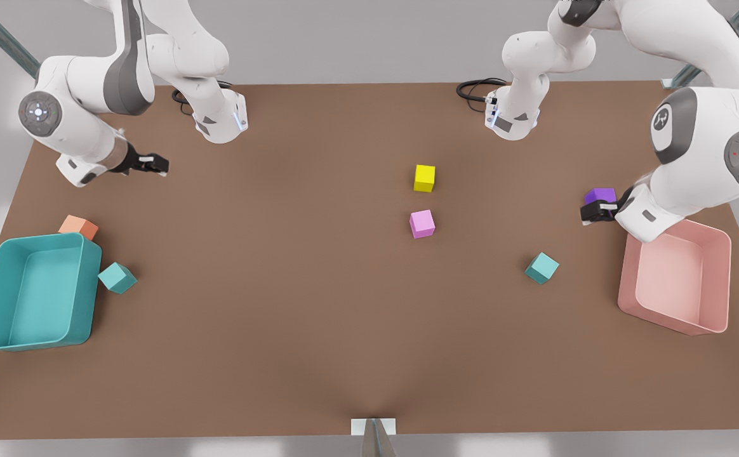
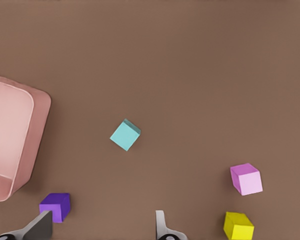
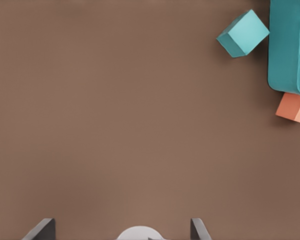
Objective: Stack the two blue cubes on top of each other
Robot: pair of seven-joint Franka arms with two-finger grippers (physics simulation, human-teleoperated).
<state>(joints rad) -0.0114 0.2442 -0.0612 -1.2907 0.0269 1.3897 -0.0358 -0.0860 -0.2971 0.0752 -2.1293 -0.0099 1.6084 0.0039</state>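
My left gripper (image 1: 588, 212) hovered open beside the purple cube (image 1: 600, 195), one blue cube (image 1: 541, 267) nearby, while my right gripper (image 1: 157, 165) hung open, the other blue cube (image 1: 117, 277) touching the teal bin (image 1: 1, 285).

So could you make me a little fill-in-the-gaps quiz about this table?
One teal cube sits beside the ___ bin.
The other teal cube lies nearer the ___ bin.
The left pincer hovers by the ___ cube.
The right pincer, like it, stands ___.
Missing: teal, pink, purple, open.
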